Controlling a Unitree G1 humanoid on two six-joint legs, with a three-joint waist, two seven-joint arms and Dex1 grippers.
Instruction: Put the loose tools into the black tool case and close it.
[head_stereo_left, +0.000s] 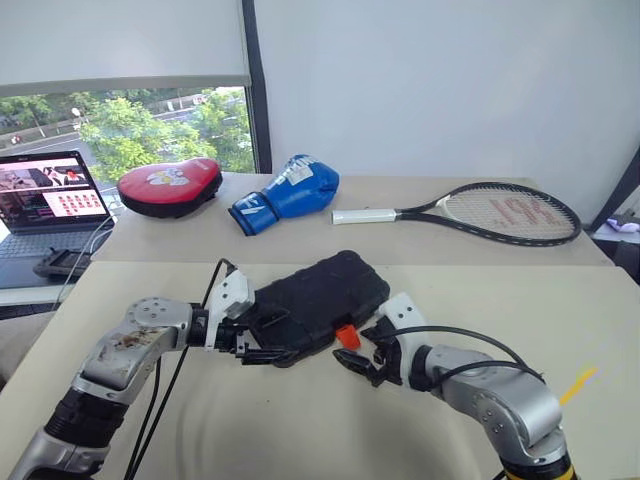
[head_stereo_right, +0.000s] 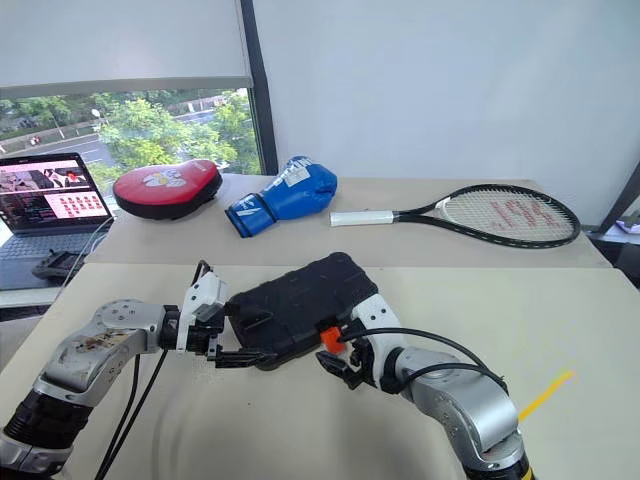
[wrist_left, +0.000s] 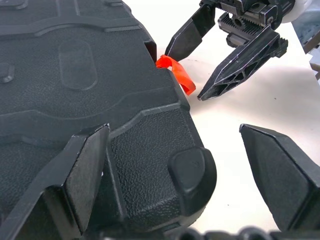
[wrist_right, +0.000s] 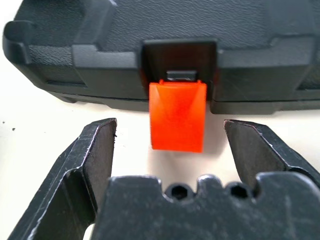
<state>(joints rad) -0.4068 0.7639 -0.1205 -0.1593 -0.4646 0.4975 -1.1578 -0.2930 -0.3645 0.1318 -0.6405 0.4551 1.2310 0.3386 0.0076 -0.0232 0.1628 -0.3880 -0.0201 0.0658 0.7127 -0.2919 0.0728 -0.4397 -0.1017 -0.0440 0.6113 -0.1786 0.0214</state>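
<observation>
Both sets of jaws stand wide and hold nothing. On the robot's left, the left gripper (head_stereo_left: 262, 348) sits at the left end of the black tool case (head_stereo_left: 318, 298), with one finger (wrist_left: 75, 175) lying against the ribbed lid and the other finger out past the case's corner, over the bare surface (head_stereo_left: 560, 320). The right gripper (head_stereo_left: 362, 362) is at the front edge of the case, and its two fingers (wrist_right: 90, 155) stand on either side of the small orange latch (wrist_right: 178, 116) without touching it. The latch hangs down loose from its notch. The case is shut, lying flat and slanted near the middle of the pale surface. On the far surface behind it lie a red pad (head_stereo_left: 170, 186), a blue boxing glove (head_stereo_left: 287, 193) and a tennis racket (head_stereo_left: 480, 212). A laptop (head_stereo_left: 48, 205) sits open at the far left.
</observation>
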